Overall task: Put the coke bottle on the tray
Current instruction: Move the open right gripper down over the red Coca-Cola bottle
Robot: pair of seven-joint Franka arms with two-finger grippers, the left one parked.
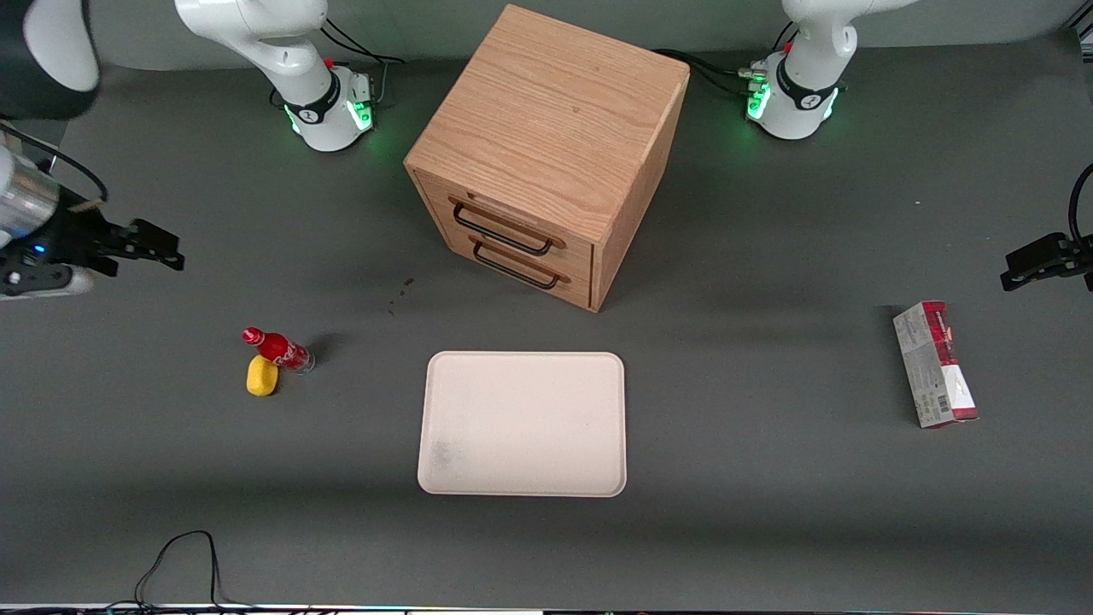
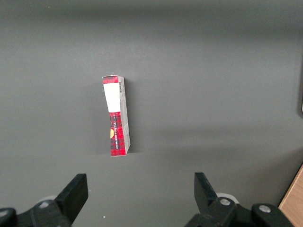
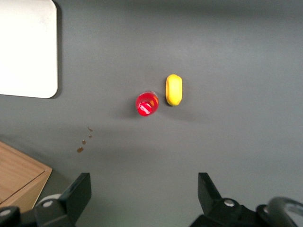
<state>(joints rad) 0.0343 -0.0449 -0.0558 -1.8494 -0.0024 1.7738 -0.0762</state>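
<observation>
The coke bottle [image 1: 277,348] is small and red with a red cap. It stands on the grey table close beside the yellow oval lump [image 1: 262,376]; the wrist view looks down on the bottle [image 3: 147,104] beside the lump [image 3: 173,90]. The pale cream-pink tray [image 1: 523,423] lies flat nearer the table's middle, in front of the drawer cabinet, and one corner of the tray [image 3: 28,52] shows in the wrist view. My right gripper [image 1: 158,248] hovers high above the table at the working arm's end, farther from the front camera than the bottle. It is open [image 3: 144,189] and holds nothing.
A wooden two-drawer cabinet [image 1: 546,154] stands at the middle of the table, farther from the front camera than the tray. A red-and-grey carton [image 1: 935,365] lies toward the parked arm's end. Small brown specks [image 1: 401,290] mark the table near the cabinet.
</observation>
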